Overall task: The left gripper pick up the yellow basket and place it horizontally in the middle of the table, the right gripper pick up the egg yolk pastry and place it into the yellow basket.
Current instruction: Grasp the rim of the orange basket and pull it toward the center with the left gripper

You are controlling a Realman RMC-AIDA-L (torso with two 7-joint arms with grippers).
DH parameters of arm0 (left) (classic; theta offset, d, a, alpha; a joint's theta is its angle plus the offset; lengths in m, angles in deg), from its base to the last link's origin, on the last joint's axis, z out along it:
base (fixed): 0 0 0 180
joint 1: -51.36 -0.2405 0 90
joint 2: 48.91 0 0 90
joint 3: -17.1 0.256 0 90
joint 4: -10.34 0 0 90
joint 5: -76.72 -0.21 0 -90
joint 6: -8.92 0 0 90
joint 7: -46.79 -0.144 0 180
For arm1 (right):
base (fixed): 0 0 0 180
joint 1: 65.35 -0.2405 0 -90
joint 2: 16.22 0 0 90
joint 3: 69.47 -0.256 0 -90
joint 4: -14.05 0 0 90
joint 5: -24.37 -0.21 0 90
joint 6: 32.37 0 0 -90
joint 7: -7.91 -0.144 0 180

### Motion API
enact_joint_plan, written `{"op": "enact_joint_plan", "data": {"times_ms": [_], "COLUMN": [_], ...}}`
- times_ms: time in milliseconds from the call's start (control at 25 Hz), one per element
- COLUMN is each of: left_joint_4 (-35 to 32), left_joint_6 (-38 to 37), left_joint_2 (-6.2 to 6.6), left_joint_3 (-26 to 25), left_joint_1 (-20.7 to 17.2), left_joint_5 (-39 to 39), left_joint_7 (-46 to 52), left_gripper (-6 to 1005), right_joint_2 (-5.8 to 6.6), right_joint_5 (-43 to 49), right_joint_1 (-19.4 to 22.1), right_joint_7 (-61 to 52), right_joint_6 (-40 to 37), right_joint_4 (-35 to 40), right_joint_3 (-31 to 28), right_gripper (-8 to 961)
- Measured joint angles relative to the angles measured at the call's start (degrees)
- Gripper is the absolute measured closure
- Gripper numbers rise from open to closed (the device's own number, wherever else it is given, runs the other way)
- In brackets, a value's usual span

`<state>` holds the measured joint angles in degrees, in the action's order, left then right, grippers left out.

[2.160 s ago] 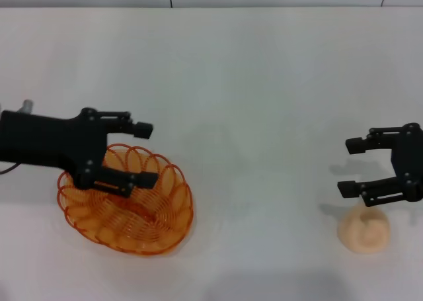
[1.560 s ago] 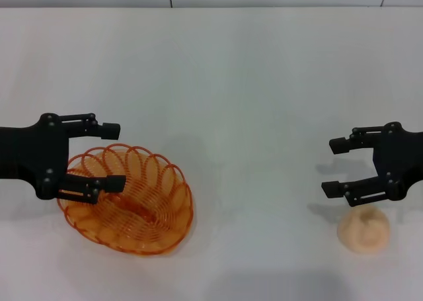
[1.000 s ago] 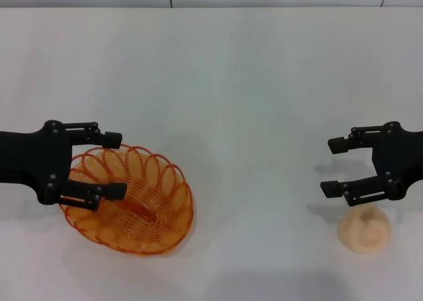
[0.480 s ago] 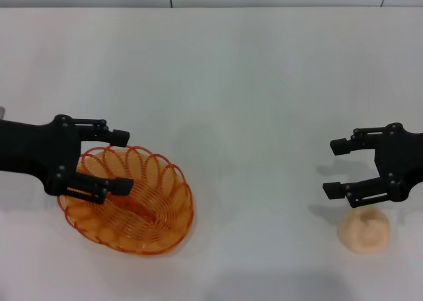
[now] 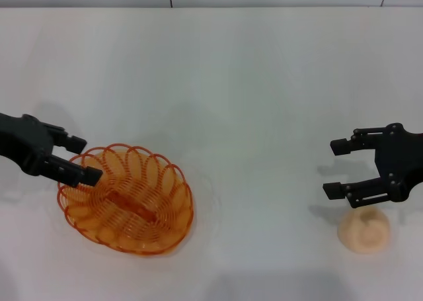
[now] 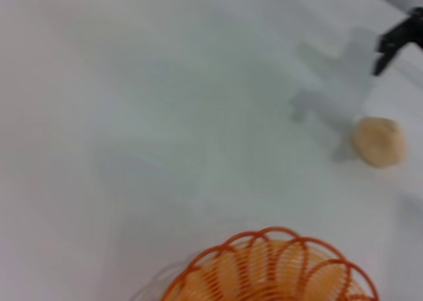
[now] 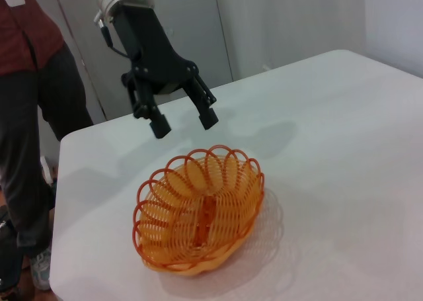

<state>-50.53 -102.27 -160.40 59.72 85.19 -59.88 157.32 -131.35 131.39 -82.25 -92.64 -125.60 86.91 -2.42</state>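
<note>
The yellow basket (image 5: 125,198) lies upright on the white table (image 5: 251,83) at the front left, with nothing in it. My left gripper (image 5: 84,159) is open and hovers just over the basket's left rim, holding nothing. The right wrist view shows that left gripper (image 7: 185,124) raised clear above the basket (image 7: 198,212). The egg yolk pastry (image 5: 363,229) sits at the front right. My right gripper (image 5: 334,168) hangs open just behind and above it, not touching. The left wrist view shows the basket's rim (image 6: 271,268), the pastry (image 6: 378,141) and, far off, the right gripper (image 6: 400,40).
A person in a red shirt and dark trousers (image 7: 26,116) stands beyond the table's edge on the left arm's side. Grey cabinet panels (image 7: 198,30) rise behind the table.
My left gripper has drawn back to the left, off the basket's inside to just over its left rim. The basket has stayed in place. The right gripper has barely moved.
</note>
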Motion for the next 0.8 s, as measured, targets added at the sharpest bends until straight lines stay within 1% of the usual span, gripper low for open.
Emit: {"op": "enact_joint_plan", "data": {"times_ms": [160,240,360,440,640,800], "left_joint_4": [-1.60,-2.35,-2.69,-2.70,-2.12,-1.21], "left_joint_6": [-0.28,-0.49,-0.32,0.19,3.05,5.48], "left_joint_2": [0.52,1.01,1.60,1.70,0.87,0.11], "left_joint_3": [0.22,0.29,0.25,0.27,0.35,0.81], "left_joint_1": [0.49,0.68,0.75,1.05,2.60,3.70], "left_joint_5": [-3.58,-6.07,-7.61,-8.94,-14.39,-16.23], "left_joint_7": [4.53,6.92,10.22,12.31,18.48,22.52], "left_gripper": [172,174,177,179,185,189], "right_joint_2": [0.00,0.00,0.00,0.00,0.00,0.00], "right_joint_5": [-0.05,-0.06,-0.06,-0.06,-0.30,-0.74], "right_joint_1": [-0.01,-0.05,-0.12,-0.14,-0.23,-0.24], "right_joint_7": [-0.05,-0.32,-0.55,-0.59,-0.72,-0.74], "right_joint_6": [-0.05,-0.10,-0.14,-0.13,0.03,0.21], "right_joint_4": [0.14,0.31,0.36,0.36,0.55,0.62], "right_joint_3": [0.00,0.00,0.00,0.00,0.01,0.05], "right_gripper": [138,138,138,138,138,138]}}
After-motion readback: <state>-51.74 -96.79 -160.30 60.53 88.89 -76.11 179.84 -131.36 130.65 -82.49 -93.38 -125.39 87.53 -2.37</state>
